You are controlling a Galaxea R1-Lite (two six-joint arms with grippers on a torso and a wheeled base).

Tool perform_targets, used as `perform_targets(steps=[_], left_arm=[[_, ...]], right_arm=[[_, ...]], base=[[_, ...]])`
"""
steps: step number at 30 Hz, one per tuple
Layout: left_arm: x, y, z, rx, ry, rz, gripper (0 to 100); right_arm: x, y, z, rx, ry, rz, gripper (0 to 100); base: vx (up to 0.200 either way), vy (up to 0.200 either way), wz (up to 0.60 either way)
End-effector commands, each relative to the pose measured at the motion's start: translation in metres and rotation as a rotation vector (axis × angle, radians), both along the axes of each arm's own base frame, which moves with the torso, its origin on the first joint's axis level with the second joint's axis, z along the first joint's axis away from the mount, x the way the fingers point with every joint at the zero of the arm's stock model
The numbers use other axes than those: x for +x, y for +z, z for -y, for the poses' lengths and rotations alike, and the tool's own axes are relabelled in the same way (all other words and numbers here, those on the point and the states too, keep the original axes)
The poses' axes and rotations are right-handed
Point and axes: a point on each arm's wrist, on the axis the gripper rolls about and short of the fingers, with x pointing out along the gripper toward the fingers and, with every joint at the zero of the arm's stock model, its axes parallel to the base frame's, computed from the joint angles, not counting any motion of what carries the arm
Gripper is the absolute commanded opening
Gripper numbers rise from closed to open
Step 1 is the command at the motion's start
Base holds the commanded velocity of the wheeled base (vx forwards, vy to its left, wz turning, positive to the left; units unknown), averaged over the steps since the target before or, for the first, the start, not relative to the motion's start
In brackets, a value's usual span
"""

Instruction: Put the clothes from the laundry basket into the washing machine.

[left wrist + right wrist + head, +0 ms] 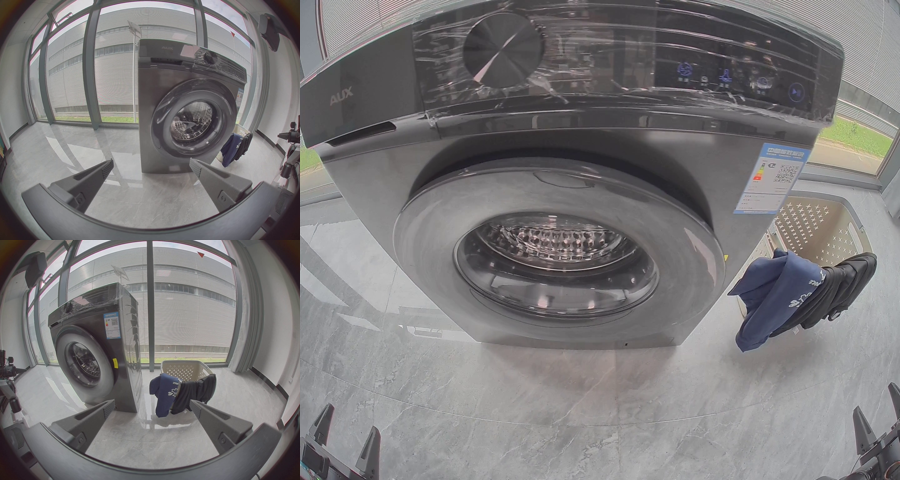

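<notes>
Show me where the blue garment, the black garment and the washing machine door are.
blue garment [776, 294], head view, middle of the hanging cloth.
black garment [840, 284], head view, middle of its draped fold.
washing machine door [556, 262], head view, centre of its glass window.

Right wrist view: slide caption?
Open right end effector before closed washing machine; blue garment, black garment draped over laundry basket rim.

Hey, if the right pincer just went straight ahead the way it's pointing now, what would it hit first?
Probably the blue garment draped over the laundry basket rim, just beside the washing machine; the right pincer is open, depth unclear.
</notes>
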Motion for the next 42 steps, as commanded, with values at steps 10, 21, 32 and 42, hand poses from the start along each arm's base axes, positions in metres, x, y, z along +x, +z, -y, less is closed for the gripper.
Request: perform_targets(steps=[10, 21, 32, 42], left_arm=[[0.0001, -0.0044, 0.0, 0.0, 0.0, -0.002, 100], [0.0001, -0.0044, 0.0, 0.0, 0.0, -0.002, 100], [0.0, -0.0044, 0.0, -0.002, 0.0, -0.001, 100], [0.0, -0.0044, 0.0, -0.002, 0.0, -0.001, 100]], right_arm=[[0.0008, -0.005, 0.0, 0.0, 0.001, -0.01, 100], [0.0008, -0.005, 0.0, 0.0, 0.001, -0.01, 100], [0.0008, -0.005, 0.0, 0.0, 0.0, -0.01, 100], [0.0008, -0.005, 0.0, 0.0, 0.001, -0.01, 100]], base=[[0.0, 0.0, 0.0], [0.0, 0.091, 0.0], [0.0, 0.127, 0.0], [0.0, 0.0, 0.0]])
